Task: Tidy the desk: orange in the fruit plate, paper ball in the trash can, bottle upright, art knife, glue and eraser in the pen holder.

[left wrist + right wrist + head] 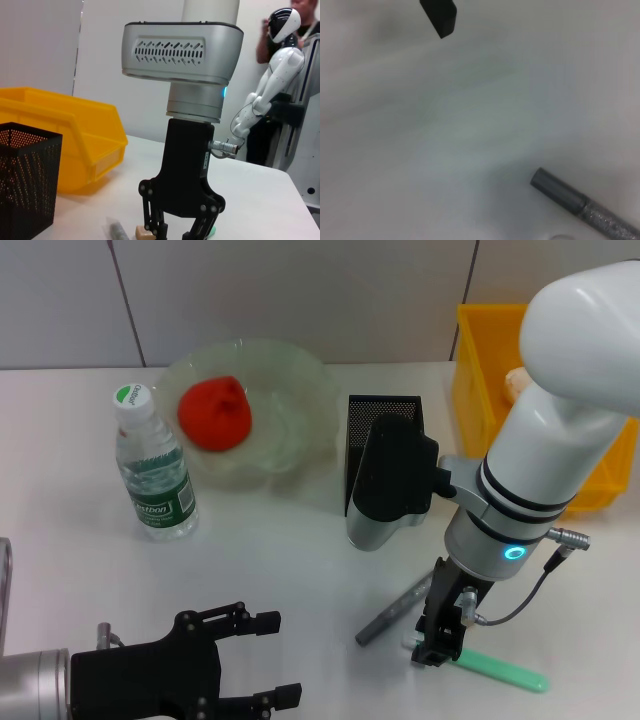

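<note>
Right gripper (437, 648) spread low over glue (500, 670), beside one art knife (395, 612), one eraser (144, 233). Left gripper (262, 660) spread, near front edge.

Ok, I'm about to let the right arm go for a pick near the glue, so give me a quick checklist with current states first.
1. Right gripper low over the desk at the white end of the glue: ok.
2. Its fingers open: ok, spread in the left wrist view, with the eraser on the desk beside one finger.
3. Which item lies between the fingers: cannot tell.
4. Art knife lying free beside the gripper, not held: ok.
5. Pen holder upright behind the arm: ok; its contents cannot tell.
6. Left gripper open at the near left edge, away from the pick: ok.
</note>
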